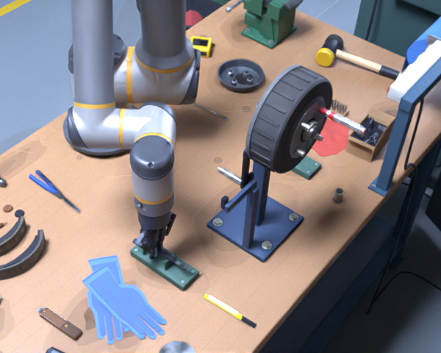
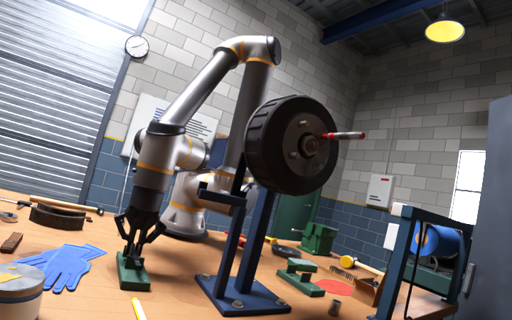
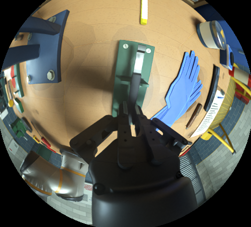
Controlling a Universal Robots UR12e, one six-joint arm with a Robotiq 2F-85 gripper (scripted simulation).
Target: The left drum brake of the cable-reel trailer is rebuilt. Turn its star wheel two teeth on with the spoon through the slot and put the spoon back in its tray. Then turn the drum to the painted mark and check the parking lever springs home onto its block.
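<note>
The brake spoon [image 3: 135, 76] lies in its green tray [image 1: 164, 261], its handle end hidden between my fingers. My gripper [image 3: 132, 112] is closed on that handle, pointing straight down at the tray's left end near the bench's front edge. The spoon's bright tip [image 3: 140, 51] rests at the tray's far end. The brake drum [image 1: 289, 118] stands to the right on a blue post and base plate [image 1: 256, 223], with a red-and-white crank handle [image 1: 343, 121] sticking out from its face. A grey lever pin [image 1: 229, 175] pokes out behind the post.
A cardboard box [image 1: 371, 135] of parts sits at the right edge. Blue gloves [image 1: 119, 300] lie left of the tray, and a yellow marker [image 1: 228, 309] in front of it. Two brake shoes [image 1: 15, 247] lie far left. A blue frame [image 1: 411, 110] stands at the right.
</note>
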